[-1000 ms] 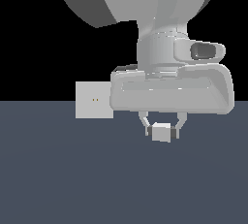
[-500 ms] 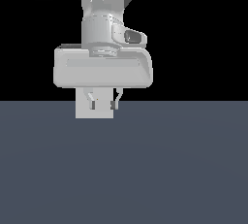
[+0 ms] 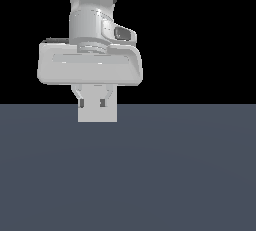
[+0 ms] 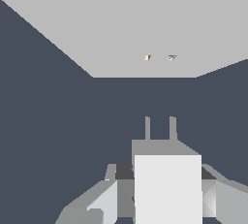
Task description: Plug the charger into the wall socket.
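Arm is drifting toward the exterior view's left, gripper (image 4: 167, 196) clamping the charger (image 4: 167, 189) (prongs forward) so they are facing the wall socket (image 4: 145, 24) holes.

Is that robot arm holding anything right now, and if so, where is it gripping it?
Yes. The gripper holds the charger by its two sides, jaws closed on the block. Its two prongs point toward the wall socket.
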You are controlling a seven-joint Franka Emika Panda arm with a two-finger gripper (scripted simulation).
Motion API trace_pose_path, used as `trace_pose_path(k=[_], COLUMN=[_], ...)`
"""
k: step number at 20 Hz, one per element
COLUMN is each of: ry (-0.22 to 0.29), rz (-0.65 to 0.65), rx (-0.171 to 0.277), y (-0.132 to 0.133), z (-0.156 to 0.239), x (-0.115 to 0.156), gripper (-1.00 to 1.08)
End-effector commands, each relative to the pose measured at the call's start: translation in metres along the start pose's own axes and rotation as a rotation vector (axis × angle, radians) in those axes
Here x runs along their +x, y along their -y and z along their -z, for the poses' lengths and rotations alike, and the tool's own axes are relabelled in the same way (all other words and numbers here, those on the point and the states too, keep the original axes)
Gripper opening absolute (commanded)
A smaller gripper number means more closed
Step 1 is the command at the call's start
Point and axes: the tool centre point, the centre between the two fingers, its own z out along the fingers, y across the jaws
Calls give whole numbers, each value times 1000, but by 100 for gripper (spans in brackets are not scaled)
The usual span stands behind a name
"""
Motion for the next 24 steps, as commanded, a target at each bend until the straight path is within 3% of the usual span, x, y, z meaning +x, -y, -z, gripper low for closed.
trace_pose_path(k=[1,24], ry=[0,0], rz=[0,1], rx=[0,0], y=[0,0], z=[0,-1], x=[0,50], gripper=[-100,-100])
